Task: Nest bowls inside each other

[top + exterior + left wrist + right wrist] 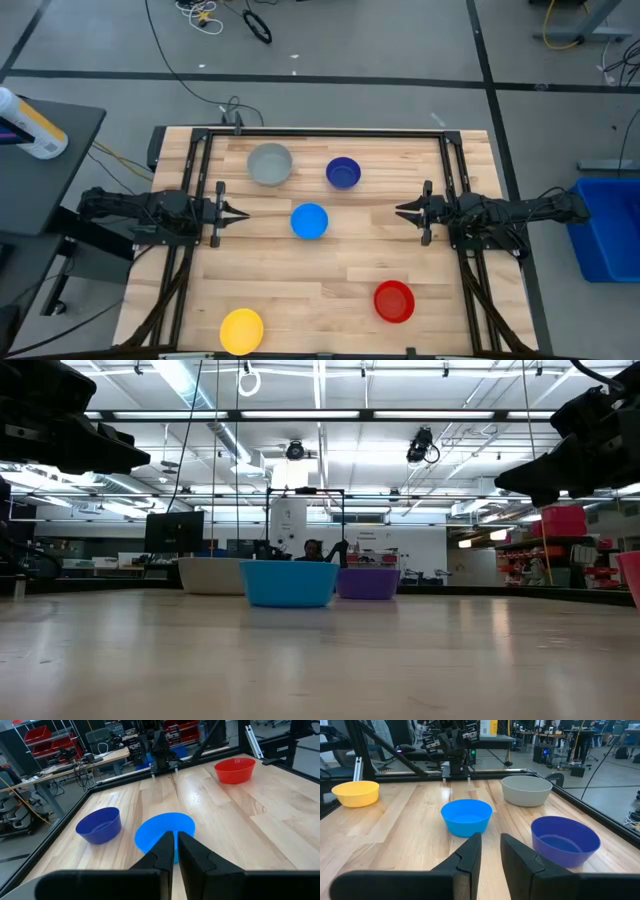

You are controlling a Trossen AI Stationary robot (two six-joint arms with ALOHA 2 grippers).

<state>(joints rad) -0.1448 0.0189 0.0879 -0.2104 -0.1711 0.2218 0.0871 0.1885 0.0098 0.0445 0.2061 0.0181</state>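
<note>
Five bowls stand upright on their bases on the wooden table [330, 270]. The grey bowl [269, 164] and the dark blue bowl [343, 173] are at the far side. The light blue bowl [309, 221] is in the middle. The red bowl [394, 301] is near right and the yellow bowl [241, 331] at the near edge. My left gripper [240, 213] hovers at the table's left, shut, pointing level at the light blue bowl [165, 832]. My right gripper [402, 210] hovers at the right, facing it, fingers a little apart [491, 837]. Nothing is between either pair.
A black metal frame [330, 131] runs round the table's far and side edges. A blue bin [607, 228] stands off the table at the right. A bottle [32, 128] stands on a dark side table at the left. Bare wood lies between the bowls.
</note>
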